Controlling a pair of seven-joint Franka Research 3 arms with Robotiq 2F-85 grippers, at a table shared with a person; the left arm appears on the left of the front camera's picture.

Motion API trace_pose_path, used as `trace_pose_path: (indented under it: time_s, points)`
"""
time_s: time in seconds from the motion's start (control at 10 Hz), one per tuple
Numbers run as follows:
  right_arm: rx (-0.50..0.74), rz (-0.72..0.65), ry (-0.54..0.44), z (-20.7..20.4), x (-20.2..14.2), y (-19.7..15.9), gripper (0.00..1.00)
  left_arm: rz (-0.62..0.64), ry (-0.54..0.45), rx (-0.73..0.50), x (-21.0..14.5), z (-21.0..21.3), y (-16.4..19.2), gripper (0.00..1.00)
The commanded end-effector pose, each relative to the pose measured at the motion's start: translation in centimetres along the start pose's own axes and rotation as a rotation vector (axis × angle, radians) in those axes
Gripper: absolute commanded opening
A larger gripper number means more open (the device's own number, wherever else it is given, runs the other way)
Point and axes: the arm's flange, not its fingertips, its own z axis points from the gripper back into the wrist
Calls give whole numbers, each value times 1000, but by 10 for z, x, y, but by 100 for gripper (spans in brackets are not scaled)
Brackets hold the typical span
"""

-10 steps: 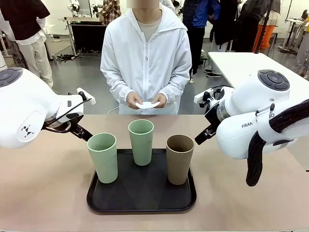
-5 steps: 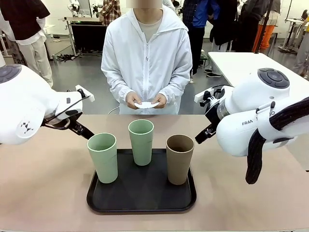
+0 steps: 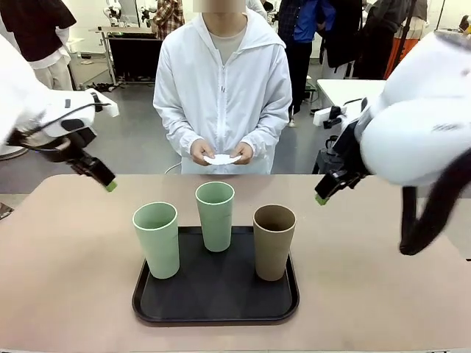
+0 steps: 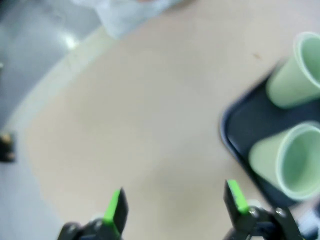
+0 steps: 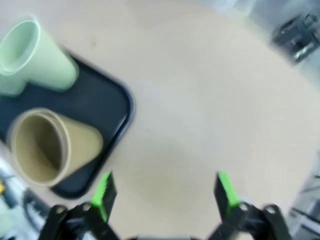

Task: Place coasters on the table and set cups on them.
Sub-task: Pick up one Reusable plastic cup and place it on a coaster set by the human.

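We had pulled both arms up and outward from the tray. Our left gripper [image 3: 98, 176], a second earlier just beside the rim of the nearer green cup [image 3: 156, 239], now hung above bare table [image 3: 66, 279], with that cup below it and well off toward the middle. Its jaws stood spread wide with nothing between them, as the left wrist view confirmed. Our right gripper [image 3: 329, 189] had risen likewise, equally spread and empty, the brown cup [image 3: 274, 241] lying below it and inward, well apart.

The cups themselves had not moved. The nearer one, the farther green cup [image 3: 215, 215] and the brown one all stood upright on the black tray [image 3: 213, 315], ahead of and between our grippers. The coasters [image 3: 224, 159] remained in the person's hands [image 3: 200, 151], beyond both grippers at the far edge, none yet on the table. We judged that the retreat cleared space for the person to lay coasters down first, and that no cup could be set until then.
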Motion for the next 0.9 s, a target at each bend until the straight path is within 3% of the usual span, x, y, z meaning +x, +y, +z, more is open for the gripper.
trace_pose_path:
  time_s: [0.0, 0.2, 0.3, 0.4, 0.6, 0.8]
  points:
    - [53, -27, 82, 46, -54, 30, 100, -34, 117, -95, -44, 38, -20, 100]
    - [49, -44, 104, 51, -94, 46, 100, -24, 130, -93, -76, 57, -29, 100]
    - [-12, -30, 104, 36, -105, 37, 100, 21, 122, -55, -90, 44, -33, 100]
    - [42, -12, 110, 72, -41, 32, 100, -28, 144, -88, -38, 58, -21, 100]
    - [29, -14, 114, 83, -47, 35, 100, -21, 141, -84, -44, 71, -21, 100]
    - [423, -278, -36, 68, -51, -12, 100, 96, -55, -562, -36, 57, 0, 100]
